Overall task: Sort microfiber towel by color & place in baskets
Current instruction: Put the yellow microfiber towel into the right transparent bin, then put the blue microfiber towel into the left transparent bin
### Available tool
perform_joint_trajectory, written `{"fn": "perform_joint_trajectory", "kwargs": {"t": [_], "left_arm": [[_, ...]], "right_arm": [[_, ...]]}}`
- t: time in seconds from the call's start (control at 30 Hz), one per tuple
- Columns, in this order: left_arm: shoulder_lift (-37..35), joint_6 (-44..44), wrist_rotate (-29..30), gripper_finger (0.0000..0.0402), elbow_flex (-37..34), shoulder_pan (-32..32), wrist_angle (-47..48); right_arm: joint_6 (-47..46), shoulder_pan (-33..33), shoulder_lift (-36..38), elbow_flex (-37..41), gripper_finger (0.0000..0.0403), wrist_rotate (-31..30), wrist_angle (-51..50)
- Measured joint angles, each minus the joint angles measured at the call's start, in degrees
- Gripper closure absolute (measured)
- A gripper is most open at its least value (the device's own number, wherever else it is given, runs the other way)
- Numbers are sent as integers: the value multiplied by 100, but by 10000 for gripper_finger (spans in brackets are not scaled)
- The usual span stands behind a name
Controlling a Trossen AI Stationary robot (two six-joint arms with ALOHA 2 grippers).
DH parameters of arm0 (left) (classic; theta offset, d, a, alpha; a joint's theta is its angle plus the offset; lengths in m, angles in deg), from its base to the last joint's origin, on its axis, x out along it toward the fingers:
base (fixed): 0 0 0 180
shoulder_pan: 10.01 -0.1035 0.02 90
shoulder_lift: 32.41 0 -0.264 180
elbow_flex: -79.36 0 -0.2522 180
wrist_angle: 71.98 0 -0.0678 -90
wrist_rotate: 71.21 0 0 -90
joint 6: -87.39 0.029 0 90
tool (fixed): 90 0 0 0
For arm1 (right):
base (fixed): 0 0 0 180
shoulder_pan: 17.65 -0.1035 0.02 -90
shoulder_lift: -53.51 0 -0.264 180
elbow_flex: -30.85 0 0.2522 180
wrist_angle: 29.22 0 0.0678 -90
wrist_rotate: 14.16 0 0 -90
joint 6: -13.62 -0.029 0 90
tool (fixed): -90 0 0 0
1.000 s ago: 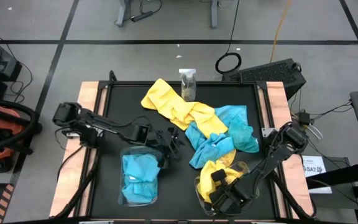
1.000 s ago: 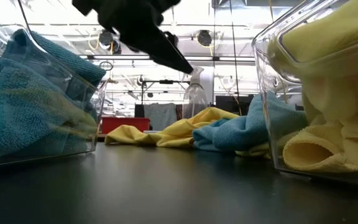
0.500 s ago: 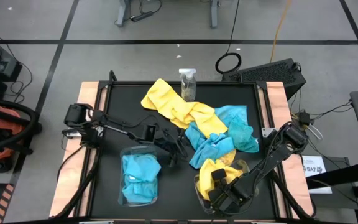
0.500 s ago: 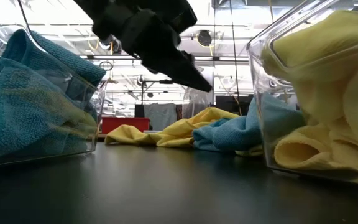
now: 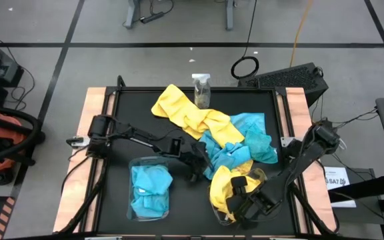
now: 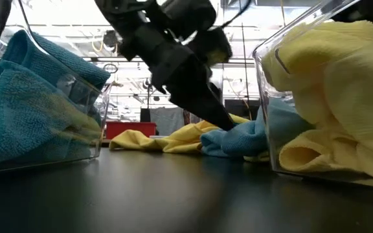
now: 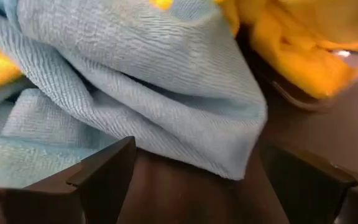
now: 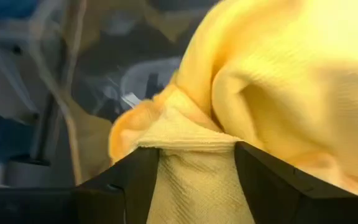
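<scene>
Yellow (image 5: 179, 110) and turquoise (image 5: 245, 140) microfiber towels lie heaped on the black table's middle and far part. The left clear tub (image 5: 131, 200) holds blue towels (image 5: 149, 190). The right clear tub (image 5: 264, 177) holds yellow towels (image 6: 342, 97). My left gripper (image 5: 202, 167) is open and low at the heap's near left edge. Its fingers stand on either side of a blue towel's corner (image 7: 229, 143). My right gripper (image 5: 237, 195) is over the right tub, opening on a yellow towel (image 5: 220, 187). My right gripper has a bunched fold of the yellow towel (image 8: 194, 165) between its two fingers. It comes slanting down from the table's right side. The towel bulges up at the tub's left side (image 5: 217, 197), and the rest of it lies in the tub.
A small clear spray bottle (image 5: 201, 90) stands at the table's far edge behind the heap. Wooden strips (image 5: 92, 107) run along the table's left and right sides. Bare black table (image 5: 189, 213) lies between the two tubs.
My left gripper has gone toward the table's right edge and down, from beside the left tub to the blue towel at the heap's near left edge. The yellow towel in my right gripper has bunched up higher at the right tub's left side.
</scene>
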Motion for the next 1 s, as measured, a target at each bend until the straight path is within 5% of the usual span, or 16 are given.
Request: {"fn": "perform_joint_trajectory", "kwargs": {"t": [0.57, 1.0], "left_arm": [[257, -53, -389, 174, 283, -27, 83], [258, 59, -376, 194, 281, -29, -15]], "right_arm": [[-219, -268, 947, -16, 187, -445, -32], [-1338, -358, 802, -34, 187, 195, -1516]]}}
